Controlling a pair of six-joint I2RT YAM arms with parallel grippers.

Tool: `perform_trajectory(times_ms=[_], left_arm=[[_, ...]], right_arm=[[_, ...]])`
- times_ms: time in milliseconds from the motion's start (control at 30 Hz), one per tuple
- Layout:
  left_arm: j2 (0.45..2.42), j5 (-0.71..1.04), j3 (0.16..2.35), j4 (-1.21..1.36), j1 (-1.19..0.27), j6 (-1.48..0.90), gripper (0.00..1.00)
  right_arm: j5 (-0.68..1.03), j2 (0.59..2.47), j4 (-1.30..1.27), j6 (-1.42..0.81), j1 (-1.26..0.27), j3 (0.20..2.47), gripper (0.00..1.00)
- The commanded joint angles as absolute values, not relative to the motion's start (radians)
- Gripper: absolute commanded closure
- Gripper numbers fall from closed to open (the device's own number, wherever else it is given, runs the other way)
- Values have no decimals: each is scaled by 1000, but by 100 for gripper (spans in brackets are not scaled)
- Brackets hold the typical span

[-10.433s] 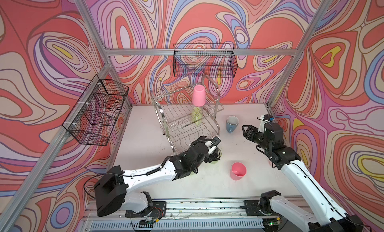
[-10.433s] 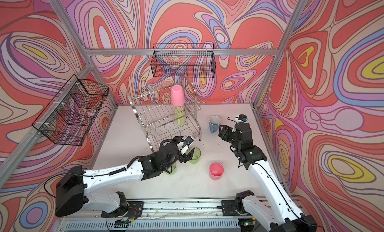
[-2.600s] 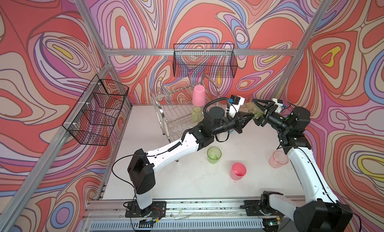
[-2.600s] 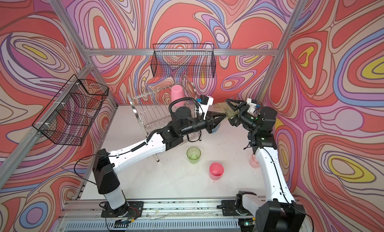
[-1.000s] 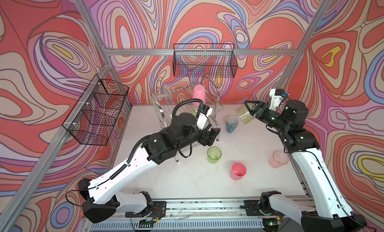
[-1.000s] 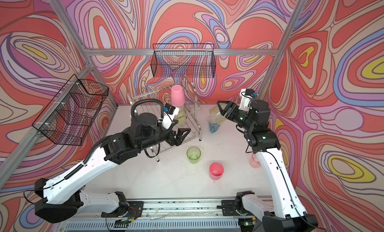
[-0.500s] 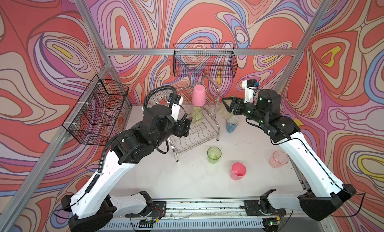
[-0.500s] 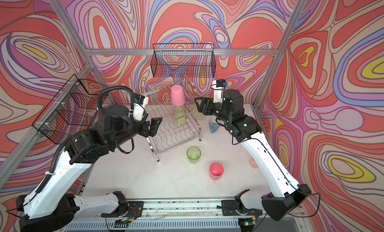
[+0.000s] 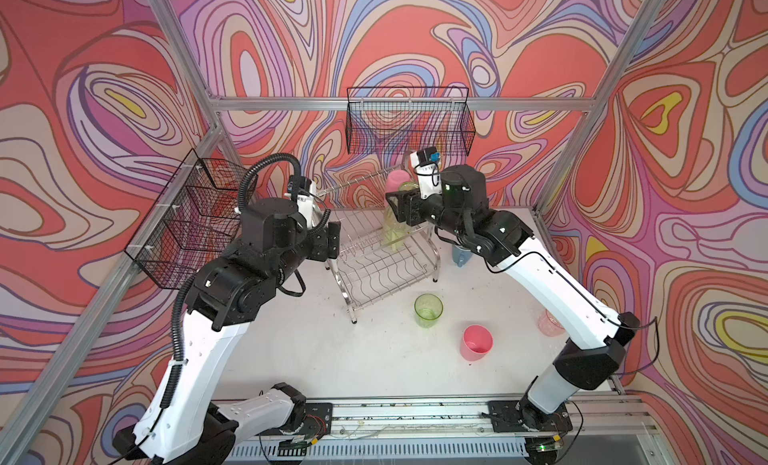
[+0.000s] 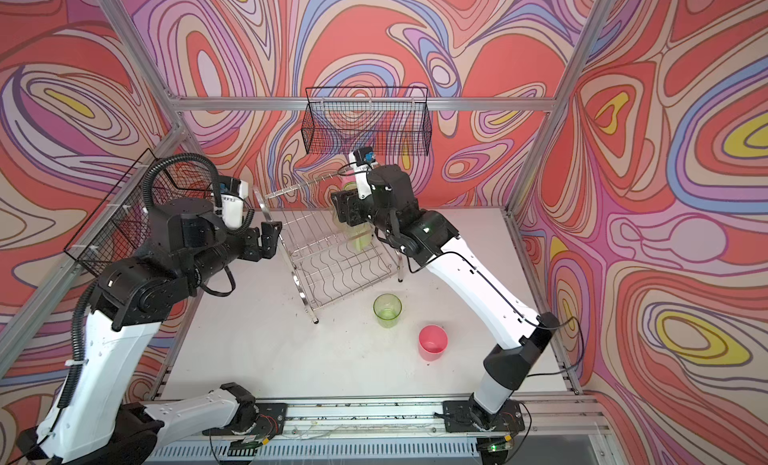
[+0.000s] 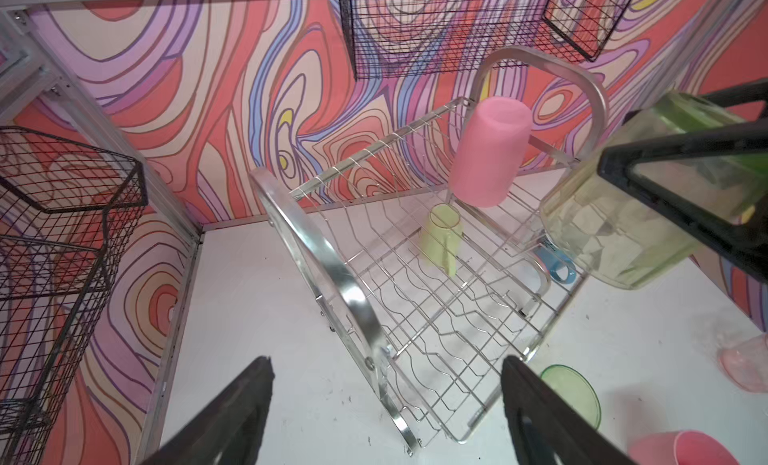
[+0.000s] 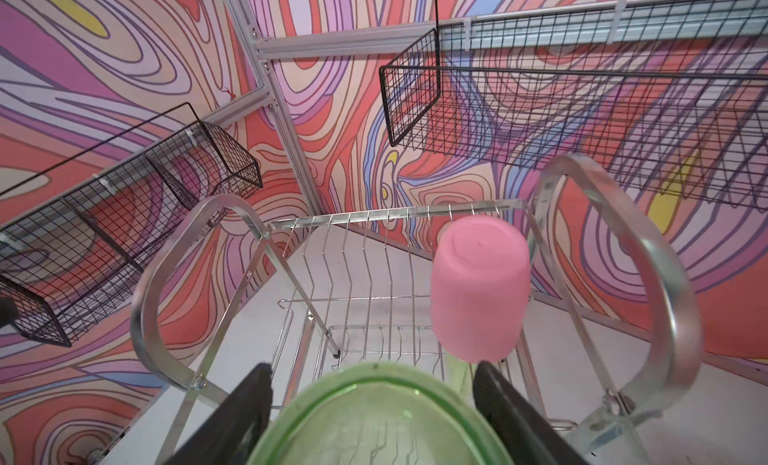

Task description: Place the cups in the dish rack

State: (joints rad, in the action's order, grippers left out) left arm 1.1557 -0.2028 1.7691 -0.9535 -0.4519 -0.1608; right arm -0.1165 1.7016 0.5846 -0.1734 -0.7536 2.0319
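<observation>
the clear green cup [image 11: 590,234] hangs over the right end of the dish rack [image 9: 376,271], just beside the upturned pink tumbler [image 12: 478,288] on the top tier; half a second ago it was further right. its long axis is steeply tilted, wider end down toward the wires, greener end up. the right gripper [image 12: 372,367] is clamped across it. the left gripper [image 9: 331,243], fingers wide apart and empty, has drawn back left to the rack's left end.

No writing, label, brand or number is legible on anything in these views.
</observation>
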Motion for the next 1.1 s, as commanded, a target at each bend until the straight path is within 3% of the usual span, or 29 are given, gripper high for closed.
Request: perform_trajectory(times_ms=[0, 400, 1067], left_arm=[[1123, -91, 1745, -958, -371, -179, 12], [1121, 77, 1730, -846, -210, -173, 12], [1031, 199, 1538, -636, -158, -116, 12]], right_arm=[[-173, 1758, 604, -109, -774, 2131, 52], [-230, 1971, 614, -23, -808, 2347, 52], [-295, 2164, 604, 39, -841, 2486, 52]])
